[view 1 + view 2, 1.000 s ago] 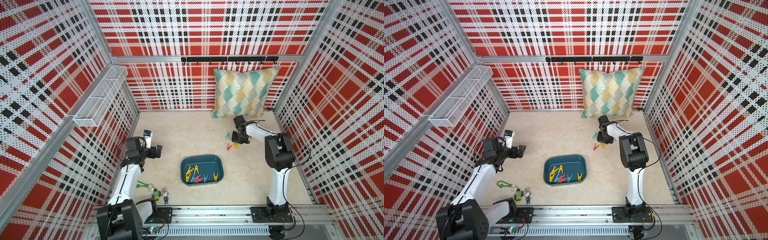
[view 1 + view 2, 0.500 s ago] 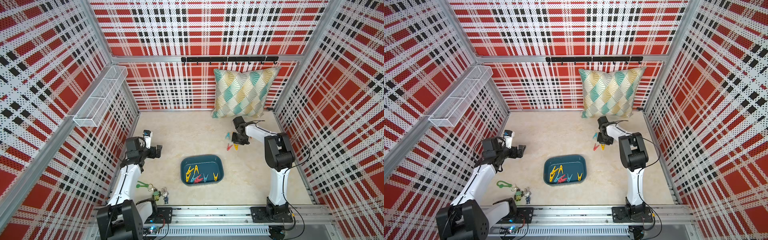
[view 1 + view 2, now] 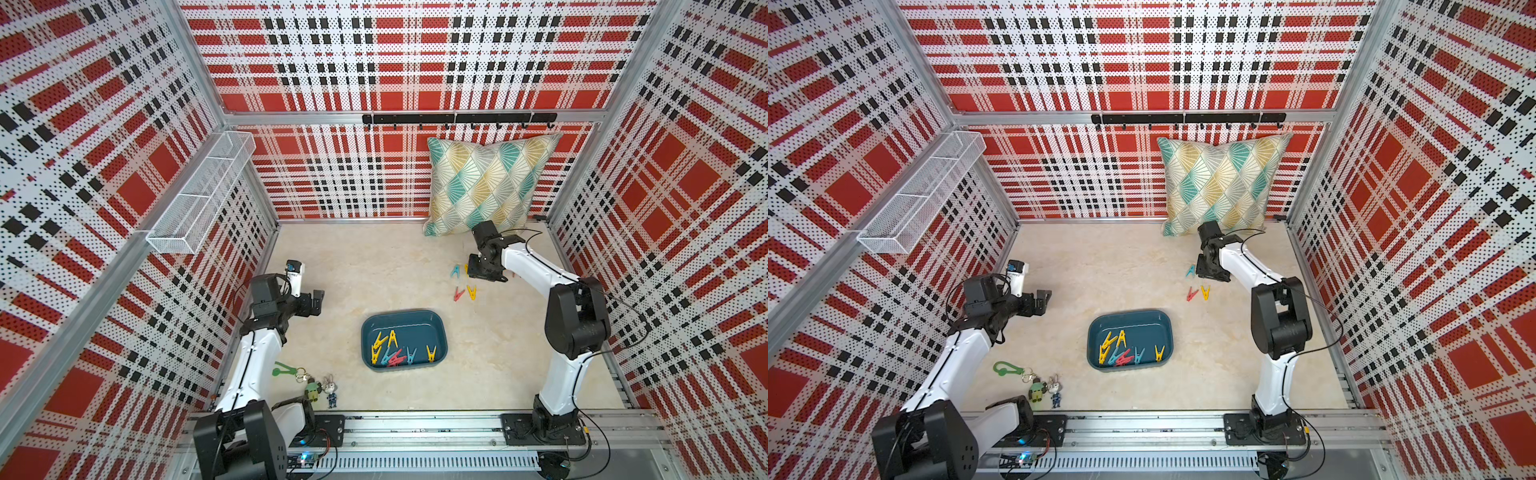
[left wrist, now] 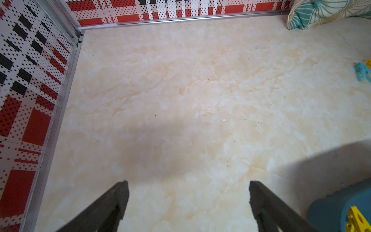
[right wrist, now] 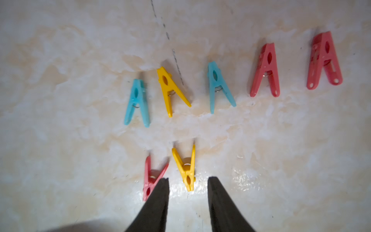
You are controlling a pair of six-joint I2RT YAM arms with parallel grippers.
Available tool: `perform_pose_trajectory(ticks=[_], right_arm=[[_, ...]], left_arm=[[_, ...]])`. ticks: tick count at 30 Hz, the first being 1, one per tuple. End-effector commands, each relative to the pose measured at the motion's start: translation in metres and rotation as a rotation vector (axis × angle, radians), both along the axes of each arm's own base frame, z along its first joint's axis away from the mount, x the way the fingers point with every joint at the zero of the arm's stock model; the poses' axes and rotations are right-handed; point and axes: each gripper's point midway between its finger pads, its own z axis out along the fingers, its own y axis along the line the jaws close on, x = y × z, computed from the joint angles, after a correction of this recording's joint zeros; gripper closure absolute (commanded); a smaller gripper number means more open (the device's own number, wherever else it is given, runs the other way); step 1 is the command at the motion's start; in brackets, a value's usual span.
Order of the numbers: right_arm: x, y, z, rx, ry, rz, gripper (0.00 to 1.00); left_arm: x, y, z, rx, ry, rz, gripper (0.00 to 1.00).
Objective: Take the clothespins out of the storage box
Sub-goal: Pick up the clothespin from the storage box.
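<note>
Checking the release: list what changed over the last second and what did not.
The right gripper opened and rose, letting go of the yellow clothespin, which lies free on the table. Unchanged: the left gripper, open and idle; the storage box and the clothespins in it.

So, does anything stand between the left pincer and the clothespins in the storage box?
Nothing visible does. The left pincer, open, hangs above bare tabletop to one side of the storage box. The clothespins lie uncovered inside it, with no lid or other object between.
</note>
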Motion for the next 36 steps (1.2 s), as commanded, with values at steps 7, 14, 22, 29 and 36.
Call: perform_pose_trajectory(ticks=[7, 14, 22, 29, 36], right_arm=[[-0.066, 0.085, 0.063, 0.112, -0.111, 0.269, 0.62], [-0.135, 0.173, 0.049, 0.219, -0.105, 0.542, 0.63], [-0.195, 0.251, -0.01, 0.105, -0.011, 0.788, 0.63], [-0.204, 0.276, -0.045, 0.093, 0.042, 0.787, 0.64], [-0.202, 0.271, -0.062, 0.06, 0.078, 0.734, 0.64]], left_arm=[[0.002, 0.002, 0.008, -0.01, -0.023, 0.001, 0.01], [0.002, -0.003, 0.004, -0.027, -0.012, -0.027, 0.01], [0.001, -0.013, -0.001, -0.052, 0.008, -0.072, 0.01], [-0.005, -0.032, -0.006, -0.086, 0.033, -0.162, 0.01], [-0.008, -0.048, -0.012, -0.098, 0.063, -0.227, 0.01]])
